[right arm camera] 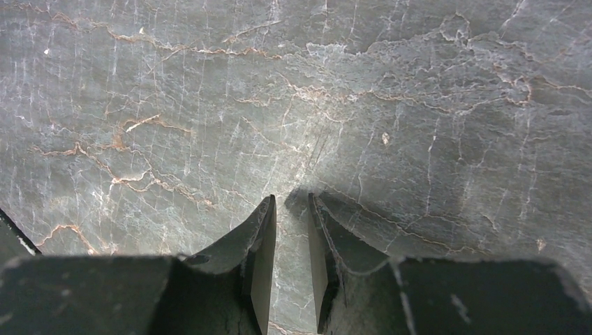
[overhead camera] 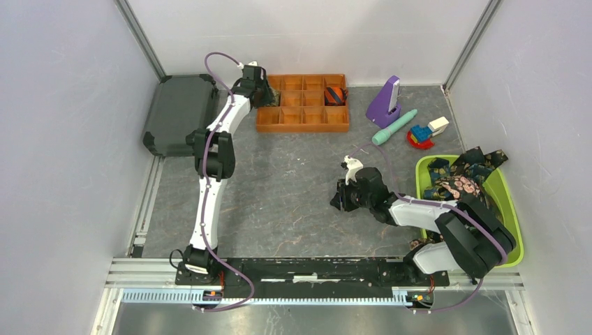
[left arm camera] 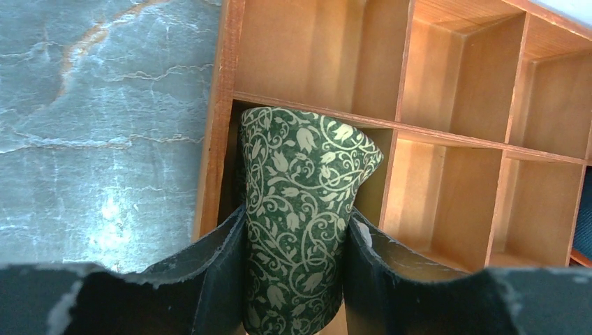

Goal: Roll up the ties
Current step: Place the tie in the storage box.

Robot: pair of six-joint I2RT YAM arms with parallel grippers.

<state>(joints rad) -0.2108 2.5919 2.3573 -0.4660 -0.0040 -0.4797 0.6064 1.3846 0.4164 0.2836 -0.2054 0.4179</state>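
Between the clamped jaws of the left gripper stands a rolled dark-green fabric tie with cream vines, inside an edge compartment of the orange wooden divided tray. The right gripper hangs narrowly parted, empty, over grey tabletop.

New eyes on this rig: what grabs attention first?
The left tool clamps a rolled green vine-print tie in a left-edge compartment of the orange wooden tray at the table's far side. On the right, a lime-green bin overflows with unrolled patterned ties. The right tool hangs empty over the grey table, jaws slightly apart.
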